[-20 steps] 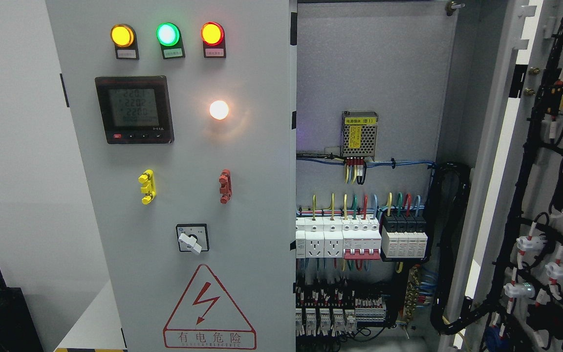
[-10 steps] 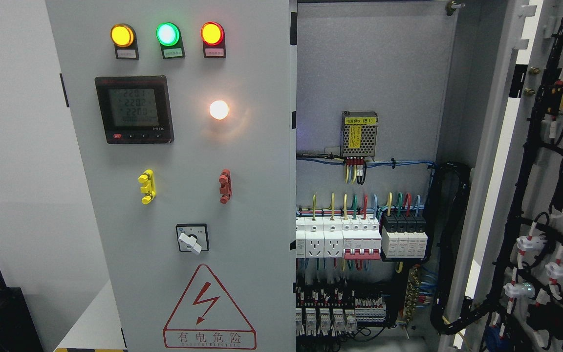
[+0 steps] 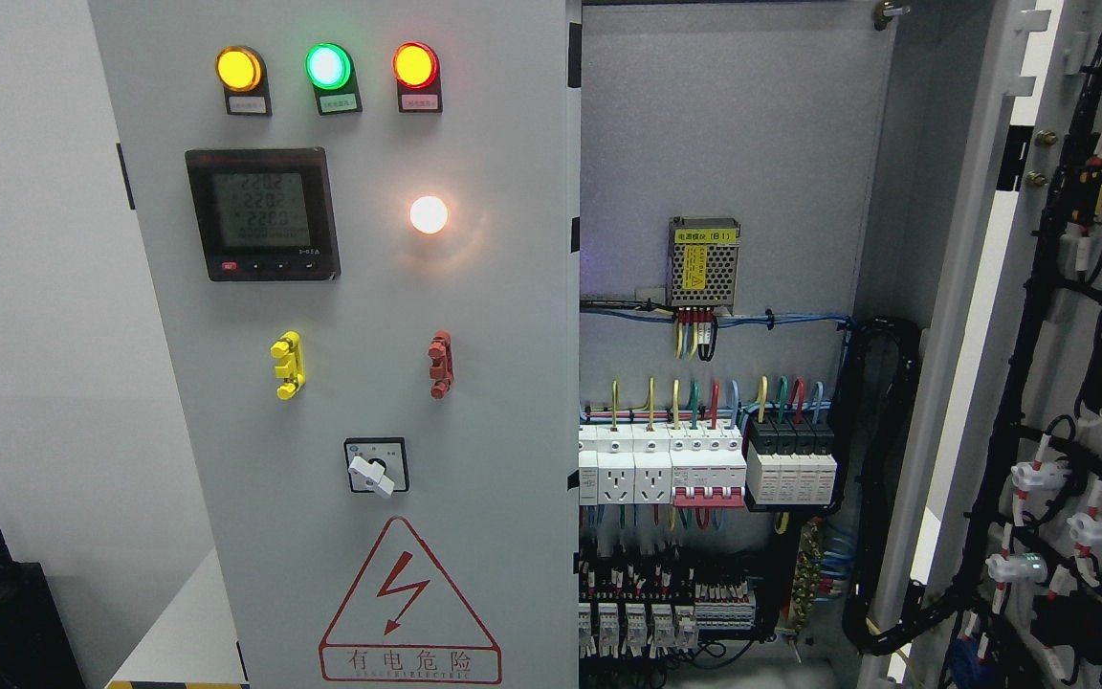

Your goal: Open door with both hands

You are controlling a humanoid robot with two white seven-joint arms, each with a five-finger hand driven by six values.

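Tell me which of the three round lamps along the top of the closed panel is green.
The middle lamp is green. The yellow lamp sits to its left and the red lamp to its right, all lit, above the meter.

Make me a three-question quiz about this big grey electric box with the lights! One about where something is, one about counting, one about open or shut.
1. Where is the white rotary switch?
A. Above the red triangular warning sign
B. Beside the green lamp
C. Inside the cabinet

2. How many round lamps sit in the top row of the left grey metal door?
A. Two
B. Three
C. Five

3. What state is the right grey metal door in?
A. Shut
B. Swung open
C. Removed

Answers:
1. A, since the switch sits just over the sign's tip.
2. B, the row being the yellow lamp, green lamp and red lamp.
3. B, because the white breakers and wiring inside show, with the door's wired back facing us at the right.

No robot hand is in view.
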